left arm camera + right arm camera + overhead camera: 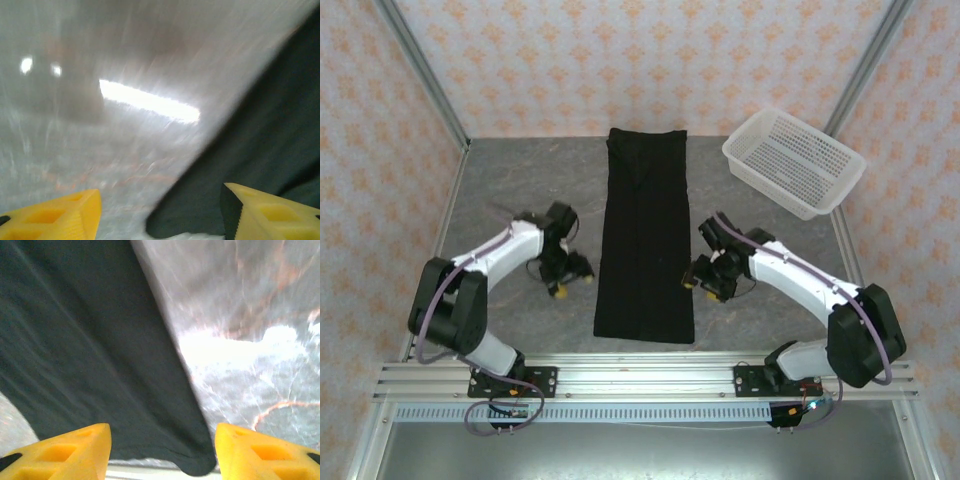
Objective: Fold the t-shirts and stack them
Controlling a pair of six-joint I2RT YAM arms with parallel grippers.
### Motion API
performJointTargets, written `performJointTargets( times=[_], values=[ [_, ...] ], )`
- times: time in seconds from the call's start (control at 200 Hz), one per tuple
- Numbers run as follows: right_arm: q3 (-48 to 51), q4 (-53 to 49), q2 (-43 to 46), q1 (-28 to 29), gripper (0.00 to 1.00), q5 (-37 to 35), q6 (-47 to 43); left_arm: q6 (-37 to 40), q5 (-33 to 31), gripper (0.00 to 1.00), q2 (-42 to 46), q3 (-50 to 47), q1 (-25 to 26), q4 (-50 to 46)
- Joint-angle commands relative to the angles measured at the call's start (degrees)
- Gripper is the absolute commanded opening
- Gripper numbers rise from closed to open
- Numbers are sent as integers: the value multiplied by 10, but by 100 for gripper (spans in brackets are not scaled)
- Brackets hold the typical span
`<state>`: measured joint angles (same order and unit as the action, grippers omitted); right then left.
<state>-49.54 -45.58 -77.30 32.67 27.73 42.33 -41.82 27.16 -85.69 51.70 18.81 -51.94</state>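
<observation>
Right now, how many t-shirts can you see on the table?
1. The black t-shirt lies folded into a long strip down the middle of the table. Another could be hidden beneath it; I cannot tell.

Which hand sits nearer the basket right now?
The right hand, on the shirt's right side, the same side as the basket. The left hand is across the shirt from it.

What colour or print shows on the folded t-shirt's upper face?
Plain black, with no print visible on the t-shirt; the top external view shows it best.
</observation>
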Motion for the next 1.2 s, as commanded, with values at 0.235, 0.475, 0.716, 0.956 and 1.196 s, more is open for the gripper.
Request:
performJointTargets(
  times=[0.235, 0.475, 0.716, 0.956, 1.196],
  values=[
    [80, 42, -4, 76, 57, 39, 32, -133, 28, 64, 97, -145, 154, 128],
    [100, 57, -4, 95, 57, 37, 45, -147, 26, 58, 66, -145, 173, 168],
    [123, 72, 9, 102, 56, 38, 62, -173, 19, 36, 16, -140, 204, 216],
    [114, 98, -26, 125, 52, 43, 78, -172, 4, 18, 6, -130, 209, 213],
    [85, 95, -45, 159, 49, 32, 99, -174, 7, 4, 18, -136, 210, 219]
  ],
)
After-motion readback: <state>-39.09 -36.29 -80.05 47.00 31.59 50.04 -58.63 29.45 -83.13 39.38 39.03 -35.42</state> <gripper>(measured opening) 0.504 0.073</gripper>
